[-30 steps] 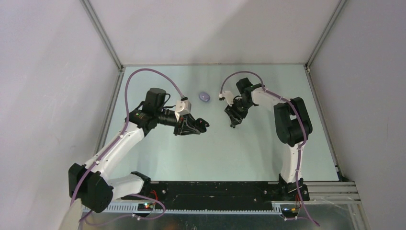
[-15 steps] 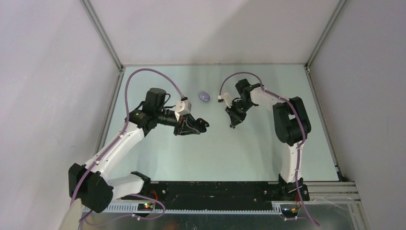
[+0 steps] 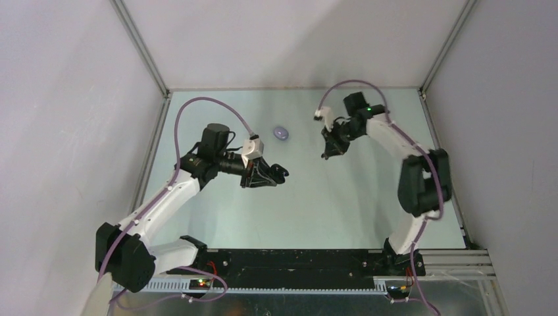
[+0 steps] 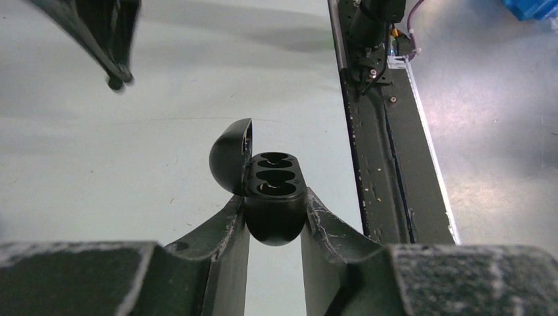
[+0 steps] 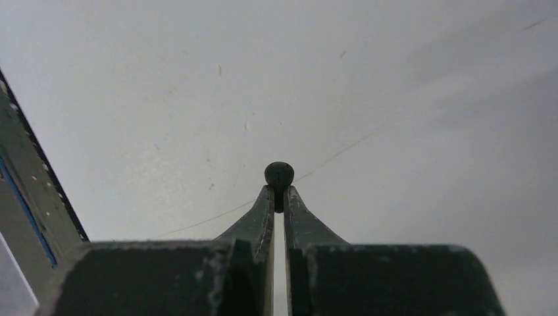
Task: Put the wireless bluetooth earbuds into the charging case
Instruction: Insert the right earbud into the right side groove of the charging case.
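Observation:
My left gripper (image 4: 275,205) is shut on a black charging case (image 4: 276,227), held above the table with its lid hinged open to the left. Its two earbud wells face the camera. In the top view this gripper (image 3: 278,175) sits left of centre. My right gripper (image 5: 279,195) is shut on a small black earbud (image 5: 279,174) pinched at its fingertips. In the top view the right gripper (image 3: 327,153) hangs up and to the right of the case, well apart from it. The same earbud (image 4: 116,83) shows at the upper left of the left wrist view.
A pale lilac oval case (image 3: 281,133) lies closed on the table behind and between the two grippers. Enclosure walls with metal frame posts bound the table left, right and back. The black base rail (image 3: 296,260) runs along the near edge.
The right gripper has shut on the black earbud and moved up, its elbow swinging outward. The left arm with the case has barely moved.

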Robot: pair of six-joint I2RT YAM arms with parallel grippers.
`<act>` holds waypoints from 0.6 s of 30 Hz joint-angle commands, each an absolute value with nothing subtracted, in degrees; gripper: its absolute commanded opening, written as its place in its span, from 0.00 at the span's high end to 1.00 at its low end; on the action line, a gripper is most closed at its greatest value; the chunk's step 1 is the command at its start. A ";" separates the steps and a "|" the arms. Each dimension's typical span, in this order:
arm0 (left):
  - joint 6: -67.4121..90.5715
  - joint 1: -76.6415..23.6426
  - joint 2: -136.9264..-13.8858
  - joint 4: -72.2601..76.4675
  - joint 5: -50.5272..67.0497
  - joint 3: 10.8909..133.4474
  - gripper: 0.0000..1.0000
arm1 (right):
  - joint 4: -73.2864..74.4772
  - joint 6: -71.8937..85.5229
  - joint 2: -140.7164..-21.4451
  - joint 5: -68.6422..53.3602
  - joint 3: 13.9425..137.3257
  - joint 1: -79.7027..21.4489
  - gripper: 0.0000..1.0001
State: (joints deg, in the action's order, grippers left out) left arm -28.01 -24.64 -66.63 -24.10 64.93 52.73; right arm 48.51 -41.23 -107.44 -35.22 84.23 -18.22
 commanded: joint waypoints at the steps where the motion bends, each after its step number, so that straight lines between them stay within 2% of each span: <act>1: -20.34 -25.03 -65.53 -13.55 67.56 51.26 0.99 | 46.76 -36.89 -93.60 -42.51 84.16 -16.35 1.00; 7: -11.88 -25.31 -65.74 -5.75 69.06 49.72 0.99 | 36.81 -27.74 -76.30 -44.46 80.23 -18.42 1.00; 11: -9.94 -25.31 -65.85 -3.71 69.65 49.13 0.99 | 23.36 -19.81 -67.36 -45.69 73.38 -21.30 1.00; 18: -7.65 -25.36 -66.20 -2.00 70.90 48.96 0.99 | 15.01 -15.06 -62.24 -47.27 66.77 -29.49 1.00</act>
